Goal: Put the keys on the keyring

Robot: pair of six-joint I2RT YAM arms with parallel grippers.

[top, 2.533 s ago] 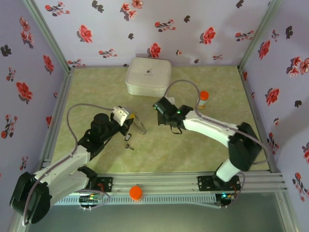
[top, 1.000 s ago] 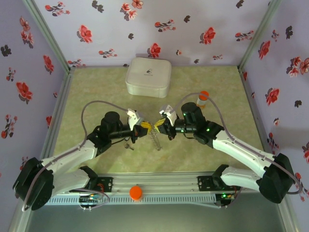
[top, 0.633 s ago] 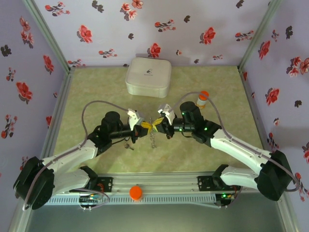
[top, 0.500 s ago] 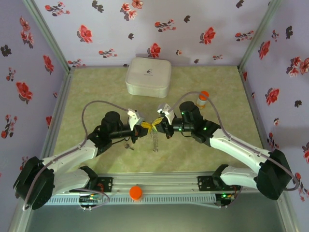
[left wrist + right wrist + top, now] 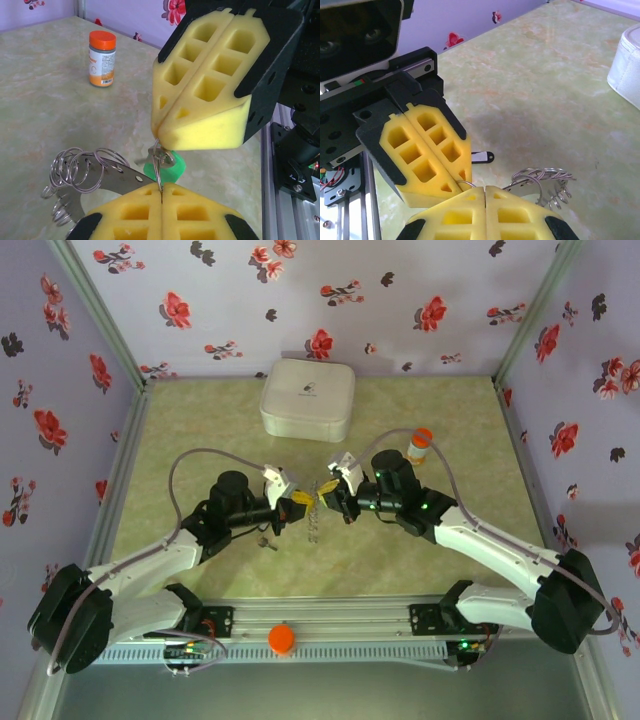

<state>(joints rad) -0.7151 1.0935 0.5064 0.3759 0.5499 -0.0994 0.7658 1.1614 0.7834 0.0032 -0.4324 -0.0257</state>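
Evidently the left claw [image 5: 300, 503] and right claw [image 5: 326, 498] are both clamped shut, tip to tip, on a wire loop of the keyring [image 5: 82, 169], held off the table [image 5: 420, 560], probably so the green tab [image 5: 169, 172] can thread on; the black key [image 5: 482, 156] lies below

- Keyring [image 5: 82, 170]: silvery wire coiled into several loops, with a flat metal strip running from it. It is hanging tilted above the table [image 5: 545, 100], beside the left gripper [image 5: 161, 192].
- Loop [image 5: 158, 160]: a thin wire ring, standing upright and being pinched from the left by the left gripper and from the right by the right gripper [image 5: 159, 134].
- Green tab [image 5: 167, 172]: bright and rounded, dangling from the loop.
- Dark key [image 5: 482, 157]: slim with a black head, lying flat on the table, apart from the keyring.
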